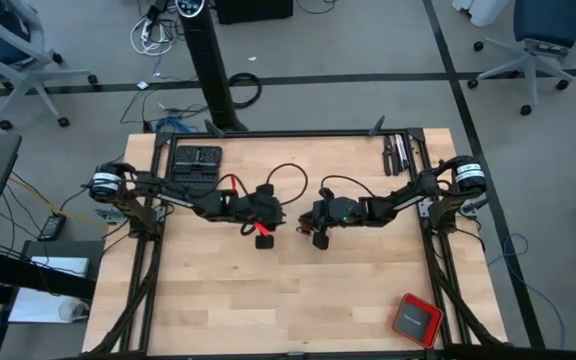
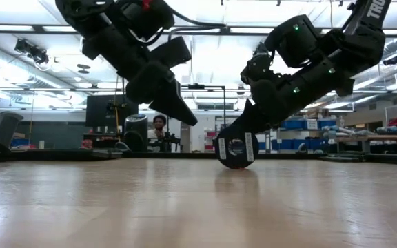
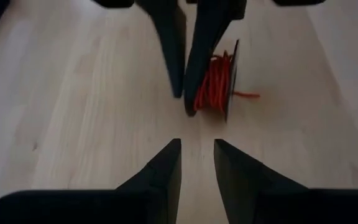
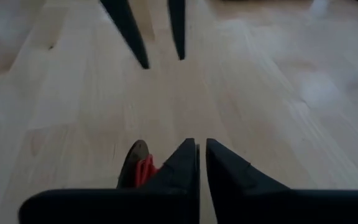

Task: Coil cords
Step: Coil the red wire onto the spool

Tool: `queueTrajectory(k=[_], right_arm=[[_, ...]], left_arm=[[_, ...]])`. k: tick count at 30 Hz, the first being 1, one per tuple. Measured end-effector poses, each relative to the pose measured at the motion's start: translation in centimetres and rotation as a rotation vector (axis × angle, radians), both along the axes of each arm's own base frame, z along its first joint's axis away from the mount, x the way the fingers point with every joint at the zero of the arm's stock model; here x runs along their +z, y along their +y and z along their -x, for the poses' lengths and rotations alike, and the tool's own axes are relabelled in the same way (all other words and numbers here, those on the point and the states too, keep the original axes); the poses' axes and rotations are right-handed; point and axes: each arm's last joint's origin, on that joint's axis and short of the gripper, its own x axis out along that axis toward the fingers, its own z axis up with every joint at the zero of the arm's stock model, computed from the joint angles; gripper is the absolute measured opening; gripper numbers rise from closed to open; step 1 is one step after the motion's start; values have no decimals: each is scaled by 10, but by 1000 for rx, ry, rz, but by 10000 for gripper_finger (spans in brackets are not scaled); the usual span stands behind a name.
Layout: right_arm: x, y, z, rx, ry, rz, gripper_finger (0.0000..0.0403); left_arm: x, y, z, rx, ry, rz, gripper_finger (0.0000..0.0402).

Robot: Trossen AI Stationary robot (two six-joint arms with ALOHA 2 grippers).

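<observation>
Filling the middle and lower part of the high view, the wooden table (image 1: 298, 300) carries both dark arms, which reach in from the left and right edges of the frame and meet near its centre. A black tray (image 1: 197, 162) lies at the table's upper left and a red square box (image 1: 416, 320) at its lower right, both well away from the work. The left gripper (image 3: 197, 149) hangs just above the boards at centre frame, its fingers spread with a clear gap and nothing between them; it looks parked there to face the other tool, not to hold anything. The right gripper (image 4: 201, 152) stands opposite, tips down at the table, its fingers (image 4: 182, 163) drawn close with only a narrow slit between them; whether they pinch the spool's rim or have just let it go I cannot tell. Beside those tips, touching the table, stands a small dark spool (image 2: 236, 149), upright on its edge in the low view's middle, probably so that it can be turned. Wound on it is the red cord (image 3: 215, 87), a tight bundle between the flanges, with one short loose end poking out toward the right of the left wrist view; the coiling looks almost complete.
</observation>
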Motion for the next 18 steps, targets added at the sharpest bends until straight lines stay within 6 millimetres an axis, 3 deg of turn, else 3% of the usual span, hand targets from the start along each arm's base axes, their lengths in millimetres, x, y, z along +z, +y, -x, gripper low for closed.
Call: queueTrajectory(k=[8,18], right_arm=[[0,0,1,-10,6,-13,69],[10,1,8,-2,48,-16,64]], left_arm=[[2,-1,-2,-24,-27,-6,99],[2,-1,-2,-27,-25,-3,99]])
